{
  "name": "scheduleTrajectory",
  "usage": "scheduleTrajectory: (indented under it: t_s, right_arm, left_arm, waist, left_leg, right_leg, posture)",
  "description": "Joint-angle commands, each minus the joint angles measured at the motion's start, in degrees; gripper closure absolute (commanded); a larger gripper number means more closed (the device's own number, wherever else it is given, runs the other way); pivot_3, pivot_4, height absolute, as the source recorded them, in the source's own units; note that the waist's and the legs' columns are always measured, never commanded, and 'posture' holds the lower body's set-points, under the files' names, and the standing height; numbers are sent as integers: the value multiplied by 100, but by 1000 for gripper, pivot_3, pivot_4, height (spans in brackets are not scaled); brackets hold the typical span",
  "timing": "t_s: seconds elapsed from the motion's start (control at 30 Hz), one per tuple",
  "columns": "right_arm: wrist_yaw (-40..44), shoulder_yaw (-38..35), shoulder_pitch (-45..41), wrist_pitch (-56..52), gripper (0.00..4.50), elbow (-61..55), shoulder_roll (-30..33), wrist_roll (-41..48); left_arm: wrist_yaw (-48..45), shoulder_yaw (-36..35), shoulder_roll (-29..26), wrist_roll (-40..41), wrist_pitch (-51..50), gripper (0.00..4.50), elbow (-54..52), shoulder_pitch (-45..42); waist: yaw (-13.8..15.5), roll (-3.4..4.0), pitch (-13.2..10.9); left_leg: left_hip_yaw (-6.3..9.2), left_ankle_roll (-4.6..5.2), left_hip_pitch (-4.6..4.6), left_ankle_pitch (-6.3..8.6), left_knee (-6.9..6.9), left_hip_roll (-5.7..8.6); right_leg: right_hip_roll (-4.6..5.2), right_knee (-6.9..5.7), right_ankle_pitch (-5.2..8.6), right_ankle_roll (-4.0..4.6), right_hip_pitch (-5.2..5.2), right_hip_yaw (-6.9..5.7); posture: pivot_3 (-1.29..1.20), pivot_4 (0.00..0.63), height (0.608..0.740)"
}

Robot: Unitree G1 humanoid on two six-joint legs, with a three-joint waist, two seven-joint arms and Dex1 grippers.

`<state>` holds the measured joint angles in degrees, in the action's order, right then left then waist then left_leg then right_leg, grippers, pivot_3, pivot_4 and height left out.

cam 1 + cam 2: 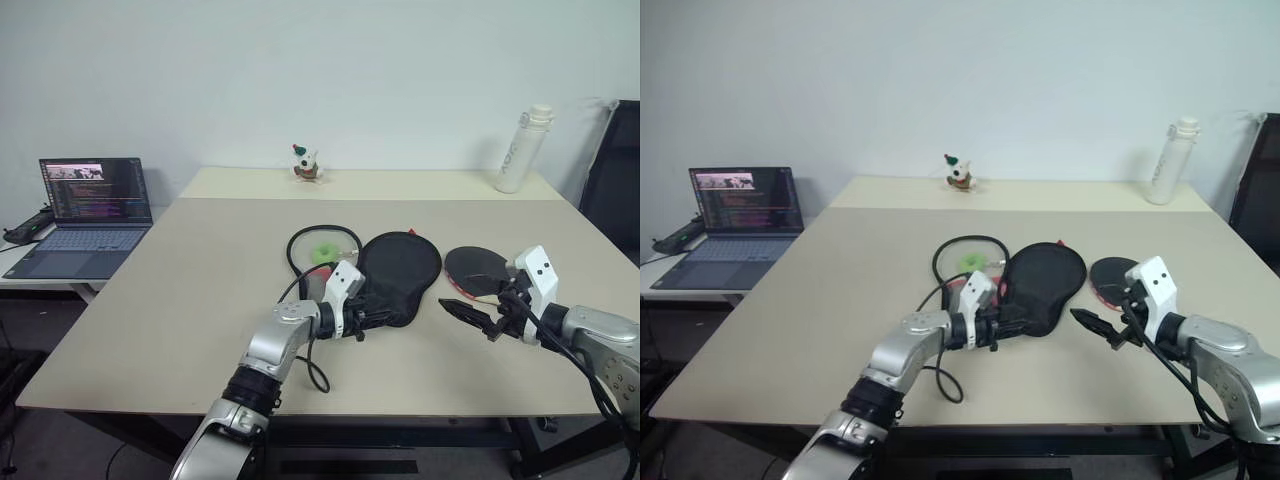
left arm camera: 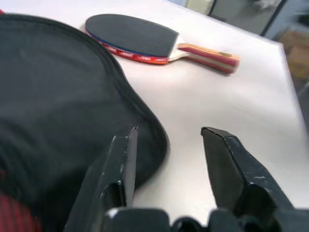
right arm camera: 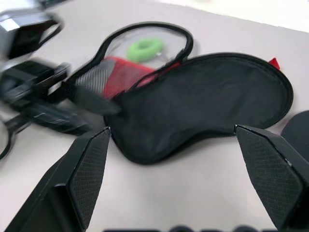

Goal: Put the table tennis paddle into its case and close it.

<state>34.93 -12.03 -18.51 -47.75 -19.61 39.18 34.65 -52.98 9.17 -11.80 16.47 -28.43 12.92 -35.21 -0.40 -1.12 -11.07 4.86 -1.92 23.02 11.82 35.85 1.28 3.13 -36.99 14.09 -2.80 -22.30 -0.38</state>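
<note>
With its 2 fingers parted and empty, the left gripper (image 2: 166, 145) sits at the narrow end of the black case (image 1: 400, 272), the table tennis paddle (image 2: 140, 39) lying beyond, its handle hidden in the head views behind the wide-open right gripper (image 1: 478, 316).

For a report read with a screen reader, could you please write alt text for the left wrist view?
A black fabric case lies on a pale table, with the left gripper open at its narrow end, one finger over the fabric edge and nothing held. Beyond it a table tennis paddle lies flat, black face up, apart from the case.
</note>
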Motion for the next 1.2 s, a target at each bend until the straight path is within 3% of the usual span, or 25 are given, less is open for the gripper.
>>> scheduleTrajectory:
  t_s: [0.03,0.47,0.77,0.87,1.2]
  right_arm:
    - [-340,55,-324,-112,0,295,-315,-4]
    - [-1675,904,-1199,129,0,1989,-1713,-1189]
    - [-1902,1131,-1678,619,0,3255,-2348,-1803]
    - [-1744,1220,-1725,576,577,3112,-2506,-1776]
    - [-1560,1109,-1452,-109,4091,2230,-2498,-1549]
  left_arm:
    - [-225,-523,-477,555,-318,2179,-903,179]
    - [-173,-1681,-1789,1086,-408,2179,-1141,762]
    - [7,-1724,-1903,1112,-383,2179,-1119,657]
    - [56,-1676,-1869,1138,-405,2134,-1202,673]
    - [-6,-1672,-1958,1180,-433,2134,-1279,705]
  waist:
    - [0,0,0]
    - [-11,3,1]
    - [-54,2,1]
    - [-112,3,1]
    - [-138,4,0]
  left_leg:
    - [2,0,-1,0,1,-2]
    - [1,0,-2,0,-1,-1]
    - [-5,0,-5,0,-2,0]
    - [-3,0,-9,0,-3,-1]
    - [-2,0,-6,0,-15,-2]
  right_leg:
    - [2,-2,0,0,0,0]
    - [-1,-5,-3,9,-5,-2]
    - [-1,-4,-4,11,-4,4]
    - [-5,-10,-5,13,-4,1]
    - [-6,-8,-3,14,-11,2]
  posture:
    - [0,150,740]
    - [0,150,740]
    - [0,150,740]
    - [0,150,740]
    - [0,150,740]
